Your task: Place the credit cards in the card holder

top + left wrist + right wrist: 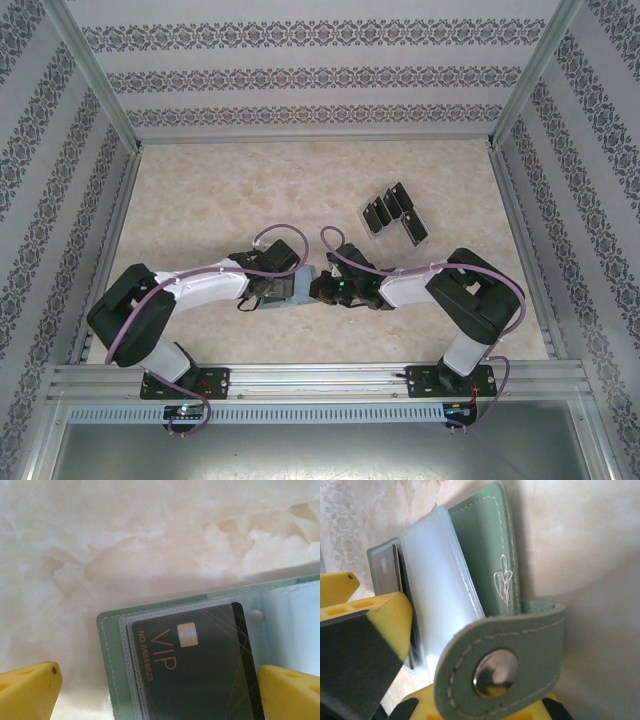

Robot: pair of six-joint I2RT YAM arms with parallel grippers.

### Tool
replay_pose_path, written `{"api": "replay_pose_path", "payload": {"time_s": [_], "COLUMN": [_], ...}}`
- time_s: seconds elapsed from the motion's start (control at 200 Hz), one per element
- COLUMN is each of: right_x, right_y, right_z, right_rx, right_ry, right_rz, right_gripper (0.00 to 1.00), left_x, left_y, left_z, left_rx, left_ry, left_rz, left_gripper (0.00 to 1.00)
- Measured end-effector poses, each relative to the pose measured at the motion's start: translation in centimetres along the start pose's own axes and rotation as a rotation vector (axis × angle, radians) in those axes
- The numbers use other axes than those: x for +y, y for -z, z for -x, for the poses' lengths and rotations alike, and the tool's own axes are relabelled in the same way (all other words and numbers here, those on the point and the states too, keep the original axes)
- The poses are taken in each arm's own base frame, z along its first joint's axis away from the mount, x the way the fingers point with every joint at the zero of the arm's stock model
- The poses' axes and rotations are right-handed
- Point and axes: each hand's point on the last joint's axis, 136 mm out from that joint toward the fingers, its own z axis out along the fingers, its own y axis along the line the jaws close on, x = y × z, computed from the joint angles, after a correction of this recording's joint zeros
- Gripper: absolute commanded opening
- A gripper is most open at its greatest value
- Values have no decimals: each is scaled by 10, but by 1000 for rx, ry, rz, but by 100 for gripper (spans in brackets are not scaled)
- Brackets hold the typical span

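Bright, diffuse light — faint shadow beyond the card holder (pixel 109 650), glare on its snap (pixel 495 673), close-ups soft.

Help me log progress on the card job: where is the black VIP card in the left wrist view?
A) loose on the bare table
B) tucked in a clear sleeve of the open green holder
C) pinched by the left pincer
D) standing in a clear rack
B: the VIP card lies under a clear sleeve whose edges frame it, inside the stitched green border of the card holder.
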Motion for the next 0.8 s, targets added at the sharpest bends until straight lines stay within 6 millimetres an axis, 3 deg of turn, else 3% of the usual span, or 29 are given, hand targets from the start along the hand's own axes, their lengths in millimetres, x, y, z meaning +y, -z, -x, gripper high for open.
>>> {"api": "replay_pose_path", "payload": {"time_s": [0.035,0.225,0.34,0.47,0.645,0.799], "right_x": [1,15,44,65,43,17], "right_y": [0,13,43,77,86,69], "right_z": [1,8,23,44,54,49], "right_rx": [0,-5,-64,-158,-177,-112], "right_ry": [3,41,98,161,207,219], "right_rz": [2,15,55,46,-107,-218], "right_gripper": [0,29,39,49,53,53], "left_x": [0,9,18,28,28,19], "left_y": [4,30,43,37,20,21], "left_z": [2,25,37,26,2,7], "left_rx": [-8,-85,-142,-143,-105,-121], "left_ry": [3,75,156,219,262,286], "left_rz": [-6,-59,-132,-210,-301,-372], "left_gripper": [100,100,100,100,100,100]}}
